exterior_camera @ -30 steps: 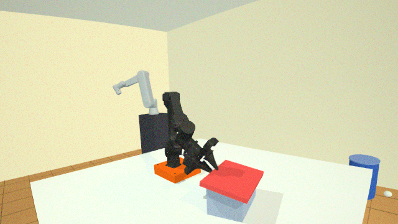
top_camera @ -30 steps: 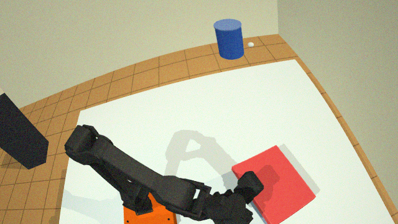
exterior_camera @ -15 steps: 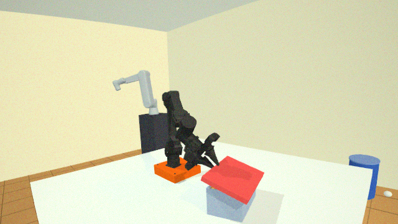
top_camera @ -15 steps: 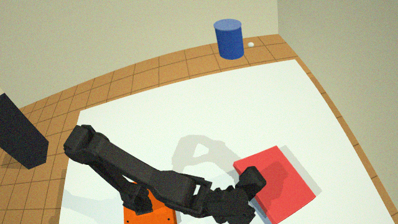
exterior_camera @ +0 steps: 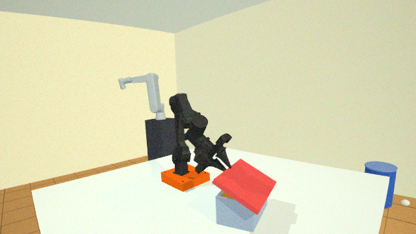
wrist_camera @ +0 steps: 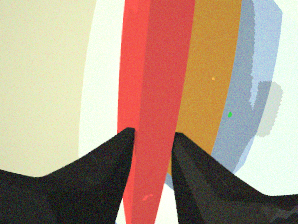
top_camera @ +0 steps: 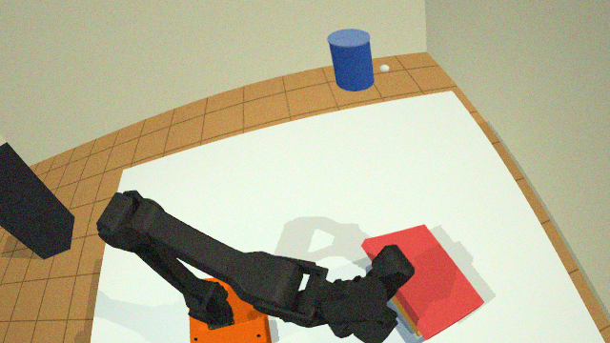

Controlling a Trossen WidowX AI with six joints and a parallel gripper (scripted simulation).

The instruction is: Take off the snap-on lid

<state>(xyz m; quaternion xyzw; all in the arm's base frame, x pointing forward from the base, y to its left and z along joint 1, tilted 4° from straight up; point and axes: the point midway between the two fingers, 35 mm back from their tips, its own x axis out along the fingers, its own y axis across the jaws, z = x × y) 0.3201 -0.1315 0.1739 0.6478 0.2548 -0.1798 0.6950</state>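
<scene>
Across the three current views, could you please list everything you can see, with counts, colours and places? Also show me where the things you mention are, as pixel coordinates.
Lid [top_camera: 448, 281] [exterior_camera: 245, 185] [wrist_camera: 160, 65]: one, red, tilted over the box.
Storage box [exterior_camera: 234, 212] [wrist_camera: 240, 100]: one, blue-grey, on the table.
Table [top_camera: 286, 181] [exterior_camera: 114, 201]: one, white.
Cylinder [top_camera: 354, 64] [exterior_camera: 392, 188]: one, blue, beyond the table.
Ball [top_camera: 384, 69] [exterior_camera: 405, 202]: one, white, near the cylinder.
Pedestal [top_camera: 35, 214] [exterior_camera: 159, 140]: one, dark, behind.
Second arm [exterior_camera: 153, 94]: one, grey, on the pedestal.
Base block [top_camera: 248, 329] [exterior_camera: 183, 186]: one, orange, under the black arm.
Black arm [top_camera: 205, 243] [exterior_camera: 179, 127]: one.
Gripper [exterior_camera: 228, 168] [wrist_camera: 153, 137]: one, black, shut on the lid's edge.

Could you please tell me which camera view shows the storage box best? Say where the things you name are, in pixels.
The exterior view: it shows the walls of the storage box [top_camera: 405, 329] [exterior_camera: 232, 212] [wrist_camera: 232, 135] standing on the table beneath the tilted lid [top_camera: 448, 281] [exterior_camera: 247, 185] [wrist_camera: 162, 75]. The top view shows only slivers beside the lid; the wrist view, a partial side strip.
</scene>
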